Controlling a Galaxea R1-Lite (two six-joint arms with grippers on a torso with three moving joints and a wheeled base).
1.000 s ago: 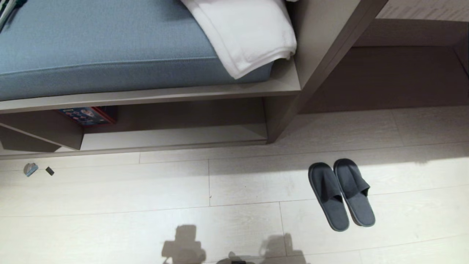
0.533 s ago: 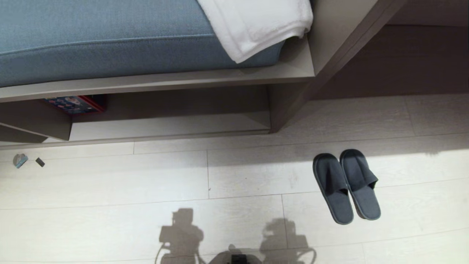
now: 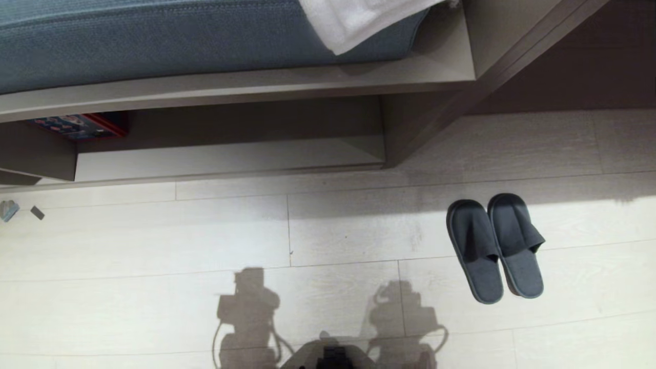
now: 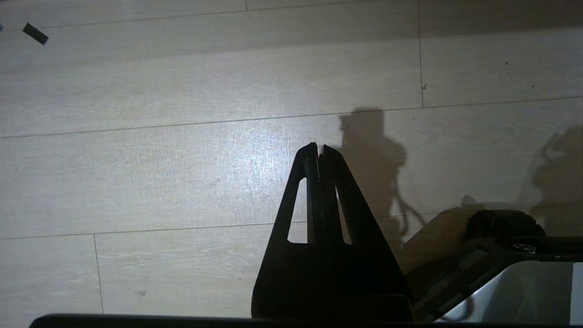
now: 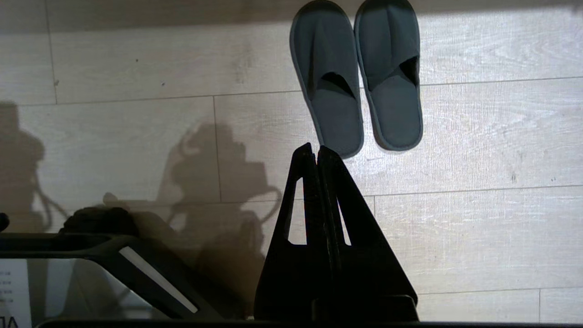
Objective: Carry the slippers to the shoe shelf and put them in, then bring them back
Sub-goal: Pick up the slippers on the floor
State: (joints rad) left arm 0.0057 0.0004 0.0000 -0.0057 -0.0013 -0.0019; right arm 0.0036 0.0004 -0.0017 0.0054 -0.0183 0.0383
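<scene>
Both arms hang over the pale plank floor [image 3: 154, 287], the left gripper [image 4: 319, 146] and right gripper [image 5: 315, 146] pressed together, empty. The flat dark grey fabric slippers [image 3: 494, 246] lie paired ahead to the right, outside the grey-beige board shoe shelf [image 3: 230, 159]. A single-slipper pinch could split the pair.

The pale plank floor [image 3: 154, 246] carries the 2 slippers [image 3: 494, 246], lying side by side and touching at about 3 o'clock in the head view, toes toward 12. At 9 o'clock, near the edge, lie a small dark scrap [image 3: 37, 212] and a bluish bit [image 3: 8, 210]. The shelf [image 3: 230, 159] stands on the floor at 12 o'clock, a red-edged box [image 3: 77, 125] inside at 10.
</scene>
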